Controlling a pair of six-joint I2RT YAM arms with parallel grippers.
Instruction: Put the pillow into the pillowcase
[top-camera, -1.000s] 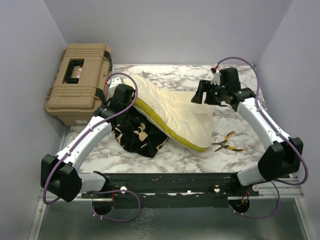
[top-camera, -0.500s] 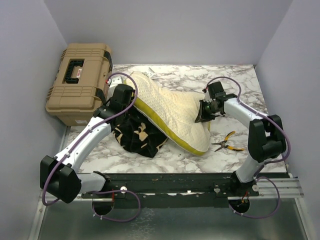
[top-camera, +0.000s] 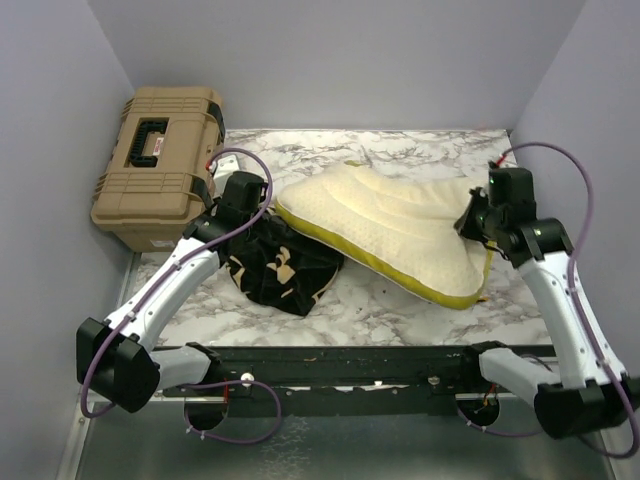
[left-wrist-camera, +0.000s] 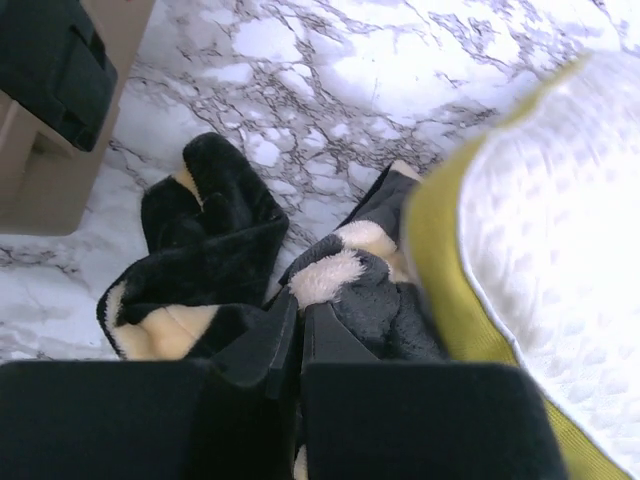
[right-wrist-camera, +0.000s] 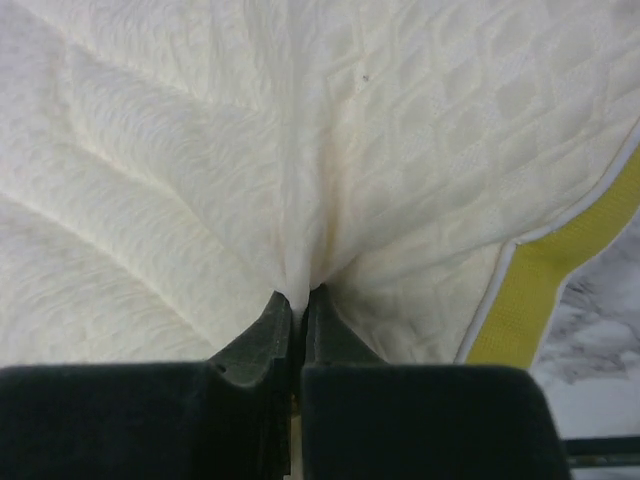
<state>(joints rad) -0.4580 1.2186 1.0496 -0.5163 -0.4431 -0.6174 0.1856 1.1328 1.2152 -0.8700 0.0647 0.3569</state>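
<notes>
Top external view: the pillow (top-camera: 390, 225) stretches across the centre and right of the marble bench (top-camera: 330, 312), its right end held up by the right gripper, quilted face up, yellow edge band (top-camera: 345, 252) along its near side. It sits wholly outside the pillowcase (top-camera: 285, 265). The pillowcase is a crumpled black heap with tan motifs, left of centre, just in front of the tan toolbox (top-camera: 160, 165) at the far left corner. The pillow's left end touches the heap's right side.

The left arm (top-camera: 170, 285) reaches forward over the pillowcase, wrist above its far edge. The right arm (top-camera: 565, 290) reaches up the right side to the pillow's far right corner.

Left wrist view: left jaws together, clamped on a fold of the pillowcase (left-wrist-camera: 220, 250); black plush with a cream patch bunches right at the tips. The yellow band of the pillow (left-wrist-camera: 560, 230) presses against the plush on the right. A corner of the toolbox (left-wrist-camera: 45, 175) shows upper left, with bare marble beyond the fabric.

Right wrist view: right jaws together, clamped on a pinch of the pillow (right-wrist-camera: 200, 150). The cream quilting gathers into creases that fan out from the tips. The yellow band (right-wrist-camera: 560, 270) runs along the right edge, with a strip of marble past it.
</notes>
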